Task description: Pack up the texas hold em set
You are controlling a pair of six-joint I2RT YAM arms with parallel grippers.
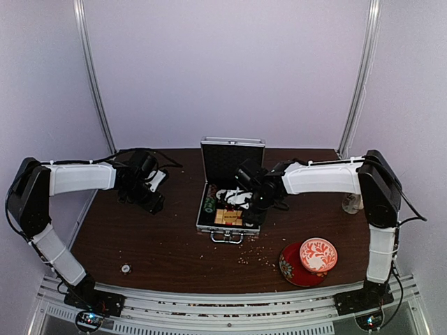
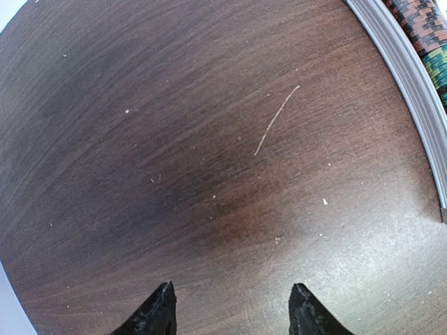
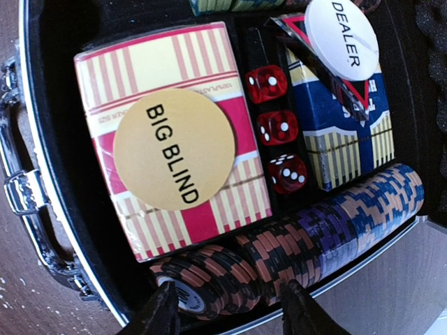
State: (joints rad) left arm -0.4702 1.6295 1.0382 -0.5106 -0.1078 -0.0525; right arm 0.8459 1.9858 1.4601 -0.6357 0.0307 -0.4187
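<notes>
The silver briefcase (image 1: 203, 209) lies open in the middle of the table, its lid (image 1: 232, 159) upright. In the right wrist view its black tray (image 3: 56, 209) holds a red-striped card box (image 3: 230, 202) under a tan BIG BLIND disc (image 3: 174, 149), a blue card box (image 3: 349, 139) under a white DEALER disc (image 3: 342, 38), three red dice (image 3: 277, 128) and a row of poker chips (image 3: 314, 234). My right gripper (image 3: 230, 306) (image 1: 241, 201) hangs open over the black-and-orange end of that row, one finger on each side. My left gripper (image 2: 234, 293) (image 1: 148, 199) stands open over bare wood, left of the case.
A red-and-white bowl (image 1: 318, 254) on a red saucer (image 1: 290, 269) sits front right. A small pale object (image 1: 126, 268) lies front left, and crumbs (image 1: 251, 257) are scattered before the case handle (image 1: 227, 237). The left wrist view shows the case's silver edge (image 2: 412, 77) and chips (image 2: 427, 28).
</notes>
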